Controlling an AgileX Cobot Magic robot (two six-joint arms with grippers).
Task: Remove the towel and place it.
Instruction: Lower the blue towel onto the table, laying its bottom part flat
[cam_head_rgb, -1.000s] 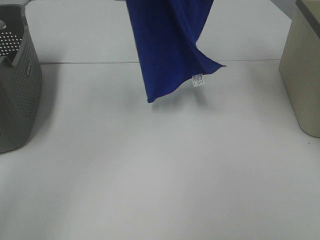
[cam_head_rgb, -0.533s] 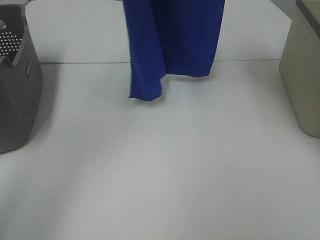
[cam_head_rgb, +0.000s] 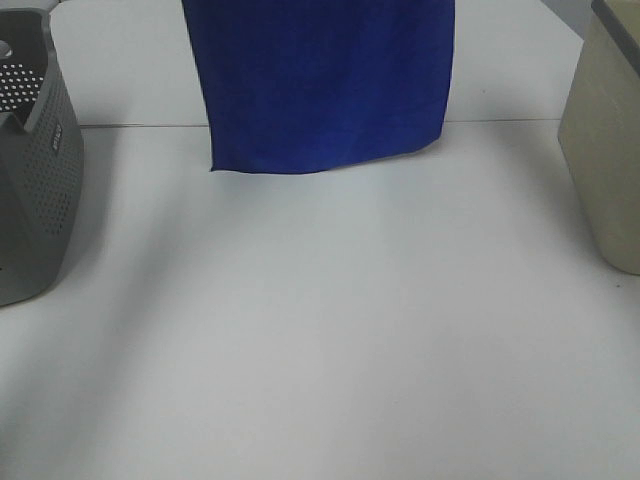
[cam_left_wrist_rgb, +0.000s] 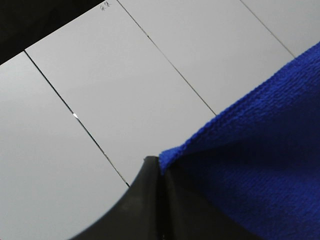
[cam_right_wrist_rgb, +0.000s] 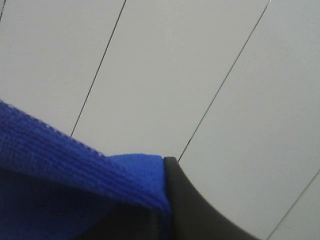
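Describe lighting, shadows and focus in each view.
Exterior high view: soft even light, no glare, only faint shadows on the white table under the royal-blue plush towel. Left wrist view: towel weave crisp; black left gripper a featureless dark mass. Right wrist view: greyer, towel edge slightly soft.

From high up and off the arms, we looked steeply down on the white table (cam_head_rgb: 320, 330), with a grey basket (cam_head_rgb: 30, 170) cut by the left edge. Each wrist camera sat very close against the blue towel (cam_head_rgb: 320, 90), the one thing all three views shared.
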